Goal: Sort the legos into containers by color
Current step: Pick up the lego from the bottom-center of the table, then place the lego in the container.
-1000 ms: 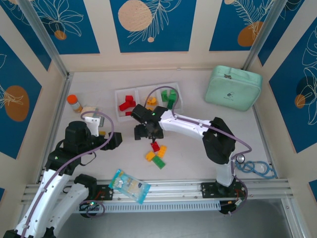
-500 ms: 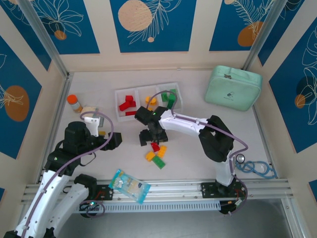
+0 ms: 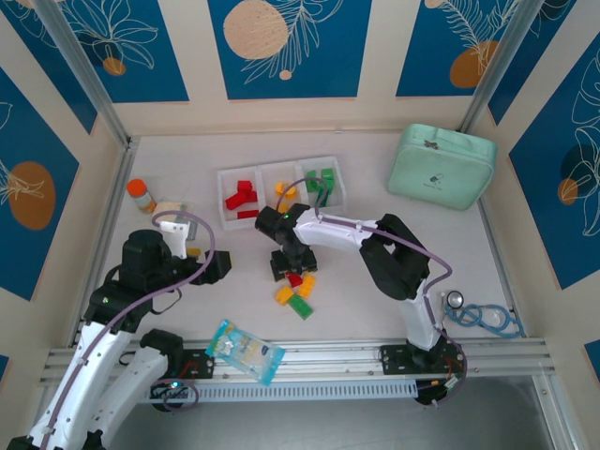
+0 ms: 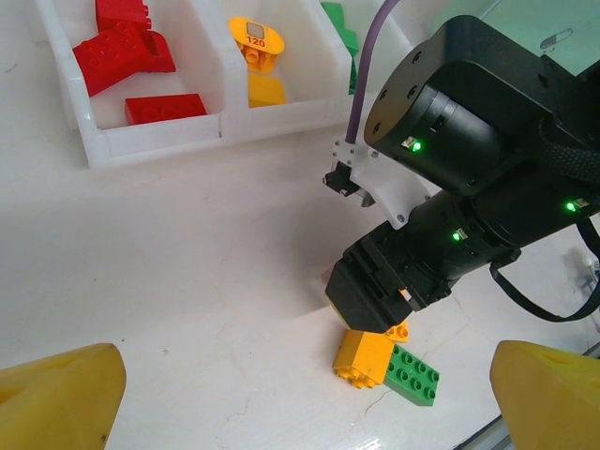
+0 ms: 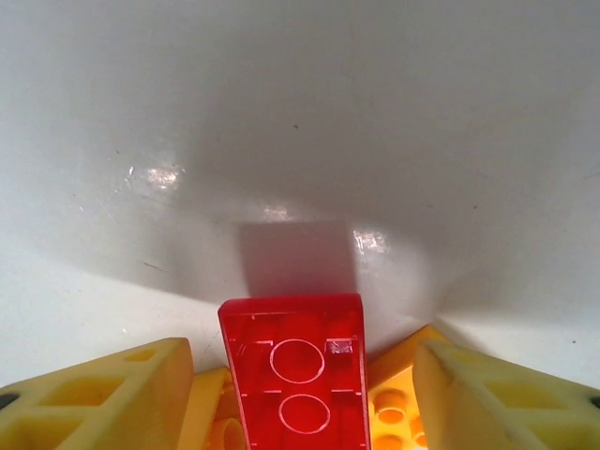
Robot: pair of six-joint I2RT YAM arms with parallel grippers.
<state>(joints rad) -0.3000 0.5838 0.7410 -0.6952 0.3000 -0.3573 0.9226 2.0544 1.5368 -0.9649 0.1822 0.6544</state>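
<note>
Right wrist view: my right gripper (image 5: 300,361) stood half open astride a red brick (image 5: 292,375). Its yellow fingers (image 5: 103,398) were clear of the brick on both sides, so nothing was gripped. Orange bricks (image 5: 394,398) sat in the gaps just beside the red one, close to my fingers. Ahead of the fingertips the white table (image 5: 300,112) lay bare, with free room to move.

From the top external camera, a green brick (image 3: 301,307) lay on the near side of that gripper, against the orange ones. The three joined white bins (image 3: 246,169) stood just beyond it. Sorted red bricks (image 3: 242,197) lay in the left bin, sorted orange pieces (image 3: 286,190) in the middle one and sorted green bricks (image 3: 322,181) in the right one. A mint-green case (image 3: 442,165) sat well off to the gripper's right, with open table between.

My left gripper (image 4: 307,375) hung off to the right gripper's left, fingers spread wide with nothing between them.
</note>
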